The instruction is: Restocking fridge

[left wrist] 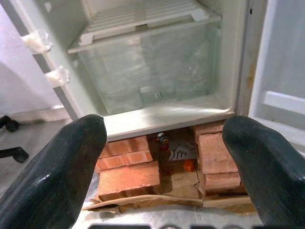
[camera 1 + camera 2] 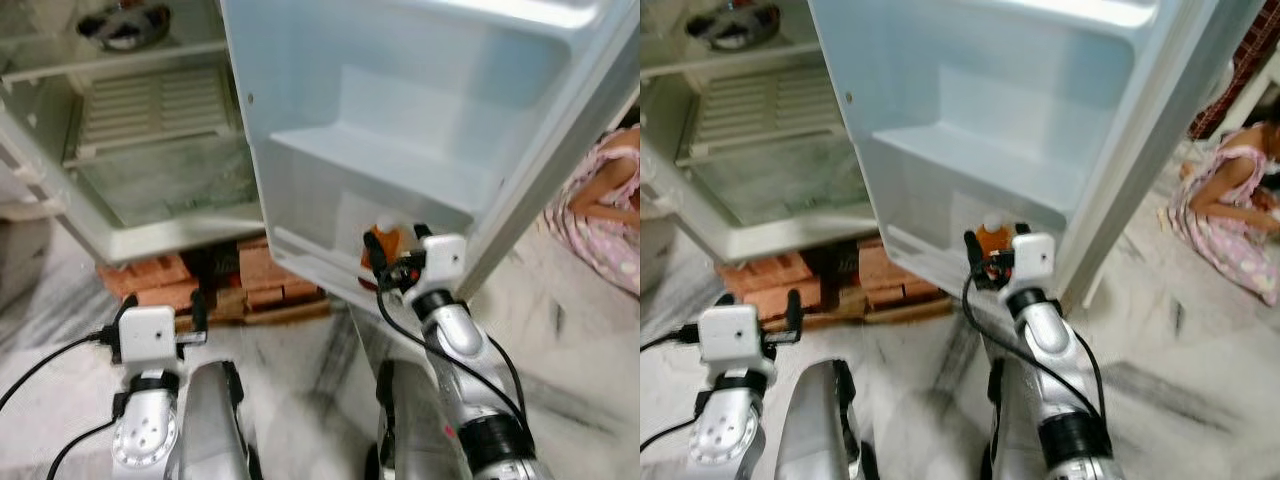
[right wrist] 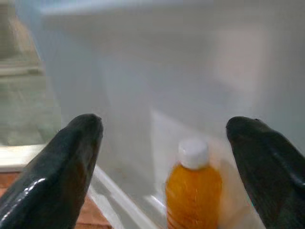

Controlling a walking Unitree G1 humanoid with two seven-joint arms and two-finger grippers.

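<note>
Now the right tool is released before the orange juice bottle in the fridge door shelf, low centre; left tool also released.

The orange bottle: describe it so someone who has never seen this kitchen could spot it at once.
Start at the open fridge door, swung out to the right of the fridge body. Go down to its lowest door shelf, just ahead of the right pincer, whose fingers are spread apart. The orange bottle stands upright there, white-capped, the one bright-coloured thing against the pale door.
</note>
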